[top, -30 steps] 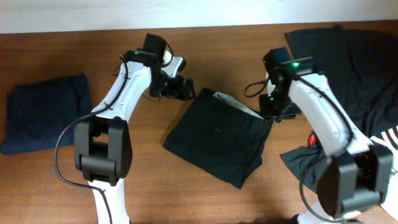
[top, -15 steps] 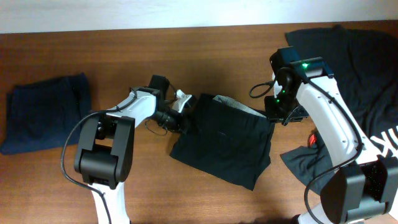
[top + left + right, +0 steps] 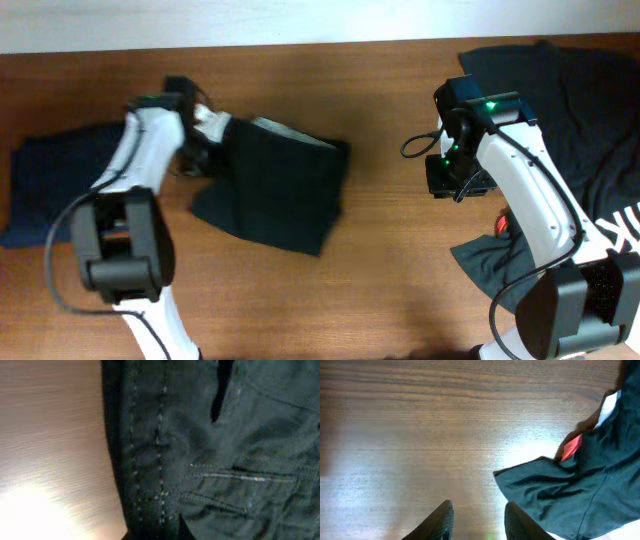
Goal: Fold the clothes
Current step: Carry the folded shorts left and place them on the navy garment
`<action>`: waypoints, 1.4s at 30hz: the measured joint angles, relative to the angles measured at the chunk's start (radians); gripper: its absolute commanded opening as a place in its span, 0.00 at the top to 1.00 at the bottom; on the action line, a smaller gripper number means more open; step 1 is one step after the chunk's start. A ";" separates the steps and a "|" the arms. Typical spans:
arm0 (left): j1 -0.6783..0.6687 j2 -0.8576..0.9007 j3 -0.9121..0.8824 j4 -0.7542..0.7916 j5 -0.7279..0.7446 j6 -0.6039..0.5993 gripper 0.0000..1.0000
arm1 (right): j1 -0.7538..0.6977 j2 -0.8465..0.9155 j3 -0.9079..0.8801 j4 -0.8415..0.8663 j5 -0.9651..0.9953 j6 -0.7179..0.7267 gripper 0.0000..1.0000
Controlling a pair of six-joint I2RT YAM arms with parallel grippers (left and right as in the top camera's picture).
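A brown wooden counter [image 3: 380, 290] fills nearly the whole overhead frame, its grain running left to right. Along the top edge of that frame lies a pale, plain strip [image 3: 300, 20], meeting the counter's far edge in a straight line. In the right wrist view the wood shows a bright patch of glare at lower centre, and in the left wrist view another at lower left. A small red item [image 3: 503, 222] sits at the right of the overhead frame; what it is cannot be told.
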 measured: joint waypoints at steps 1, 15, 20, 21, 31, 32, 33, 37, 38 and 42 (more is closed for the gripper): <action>0.036 -0.027 0.064 -0.050 -0.097 -0.013 0.99 | 0.000 0.000 0.000 0.000 0.000 -0.001 0.63; 0.156 -0.192 0.237 -0.063 -0.812 0.013 1.00 | 0.000 0.000 0.000 -0.009 0.000 0.000 0.62; 0.175 -0.192 0.237 -0.014 -0.834 0.027 0.99 | 0.000 0.000 0.000 -0.010 0.000 0.000 0.62; 0.184 -0.192 0.237 -0.011 -0.832 0.027 1.00 | 0.000 0.000 0.000 -0.010 0.000 -0.001 0.62; 0.411 -0.192 0.237 0.032 -0.573 0.027 0.99 | 0.000 0.000 0.000 -0.010 0.000 0.000 0.62; 0.432 -0.192 0.237 0.032 -0.552 0.027 0.99 | 0.000 0.000 0.000 -0.010 0.000 0.000 0.62; 0.453 -0.192 0.237 0.034 -0.518 0.027 0.99 | 0.000 0.000 0.000 -0.011 0.000 0.000 0.62; 0.511 -0.174 0.237 0.038 -0.438 0.027 0.99 | 0.000 0.000 0.000 -0.013 0.000 0.000 0.61; 0.518 -0.163 0.237 0.042 -0.429 0.027 0.99 | 0.000 0.000 0.000 -0.013 0.000 -0.001 0.61; 0.550 -0.111 0.237 0.051 -0.414 0.018 0.56 | 0.000 0.000 0.000 -0.014 0.000 0.000 0.61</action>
